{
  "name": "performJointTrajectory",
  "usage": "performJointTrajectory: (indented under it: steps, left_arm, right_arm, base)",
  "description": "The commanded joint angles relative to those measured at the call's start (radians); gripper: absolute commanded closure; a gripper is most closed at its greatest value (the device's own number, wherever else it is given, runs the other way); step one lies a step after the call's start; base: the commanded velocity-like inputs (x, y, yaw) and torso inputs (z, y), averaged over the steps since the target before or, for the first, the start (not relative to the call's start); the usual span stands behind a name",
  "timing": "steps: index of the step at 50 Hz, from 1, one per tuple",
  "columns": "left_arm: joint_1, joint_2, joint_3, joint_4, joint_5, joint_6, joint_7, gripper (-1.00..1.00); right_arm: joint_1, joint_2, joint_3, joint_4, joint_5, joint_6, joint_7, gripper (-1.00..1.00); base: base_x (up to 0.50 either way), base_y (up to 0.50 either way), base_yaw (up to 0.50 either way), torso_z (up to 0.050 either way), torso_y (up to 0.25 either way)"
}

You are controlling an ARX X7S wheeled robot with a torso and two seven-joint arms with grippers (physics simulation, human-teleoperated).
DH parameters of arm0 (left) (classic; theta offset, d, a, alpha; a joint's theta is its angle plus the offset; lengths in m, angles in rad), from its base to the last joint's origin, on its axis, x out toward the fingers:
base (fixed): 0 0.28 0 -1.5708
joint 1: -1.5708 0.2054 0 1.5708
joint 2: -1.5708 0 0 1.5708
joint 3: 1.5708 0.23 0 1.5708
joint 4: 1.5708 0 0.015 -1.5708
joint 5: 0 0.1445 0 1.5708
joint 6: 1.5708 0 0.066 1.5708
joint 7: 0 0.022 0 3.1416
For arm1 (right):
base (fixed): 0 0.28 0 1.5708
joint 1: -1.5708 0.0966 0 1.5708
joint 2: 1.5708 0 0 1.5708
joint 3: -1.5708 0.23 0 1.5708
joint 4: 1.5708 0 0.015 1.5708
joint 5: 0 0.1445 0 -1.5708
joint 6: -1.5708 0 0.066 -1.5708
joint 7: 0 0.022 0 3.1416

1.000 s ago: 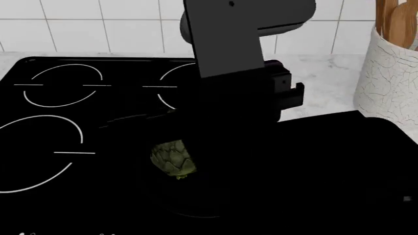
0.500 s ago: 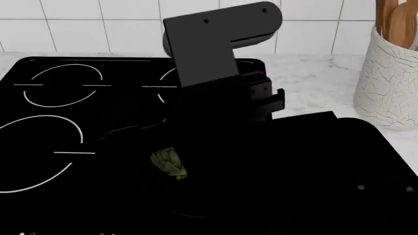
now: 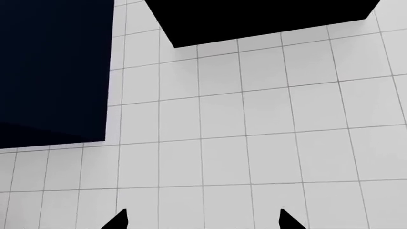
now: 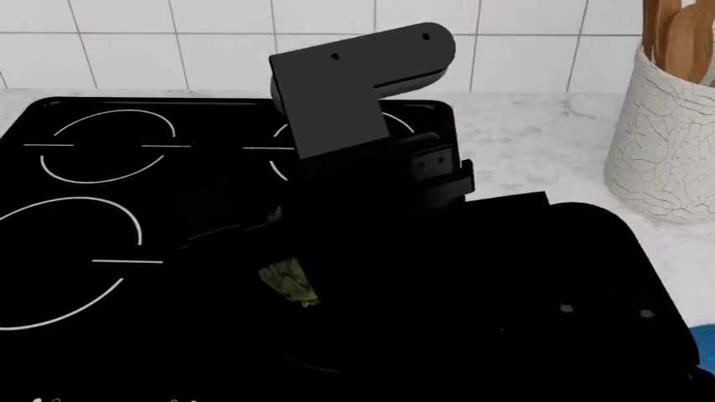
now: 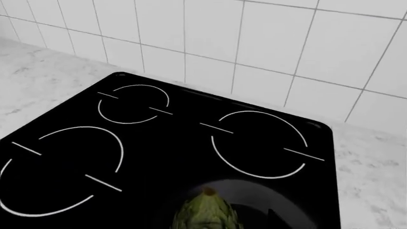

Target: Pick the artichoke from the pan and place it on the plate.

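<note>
The olive-green artichoke (image 4: 288,283) lies in the black pan (image 4: 326,365), which hardly stands out from the black stovetop; my right arm (image 4: 369,159) covers most of both. In the right wrist view the artichoke (image 5: 205,213) sits on the pan's grey floor (image 5: 258,191), tip toward the wall, between the jaws of my right gripper (image 5: 203,223). One dark fingertip (image 5: 272,220) stands apart from the bud, so the gripper is open. A sliver of the blue plate (image 4: 705,345) shows at the right edge. My left gripper (image 3: 202,222) is open, facing tiled wall.
The stovetop (image 4: 100,167) with white ring markings fills the left. A white crackled utensil jar (image 4: 668,134) with wooden spoons stands back right on the marble counter (image 4: 537,134). Dark cabinet shapes (image 3: 54,71) show in the left wrist view.
My right arm has swung left and lower over the pan, hiding more of the artichoke. The artichoke has not moved. A blue edge of the plate has come into view.
</note>
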Motion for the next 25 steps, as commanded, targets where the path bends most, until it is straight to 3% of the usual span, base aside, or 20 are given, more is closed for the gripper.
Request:
performJointTrajectory:
  steps: [1,25]
  left_arm:
    - [0.017,-0.006,-0.004,-0.008,0.012,0.020,0.009,-1.00]
    - [0.058,-0.011,0.001,-0.017,0.040,0.056,0.022,-1.00]
  right_arm:
    - [-0.002,0.000,-0.026,0.031,-0.052,-0.002,-0.051,-1.00]
    - [-0.006,0.000,-0.074,0.071,-0.126,-0.014,-0.123,-1.00]
  base:
    - [0.00,0.00,0.00,0.000,0.000]
    - [0.00,0.00,0.00,0.000,0.000]
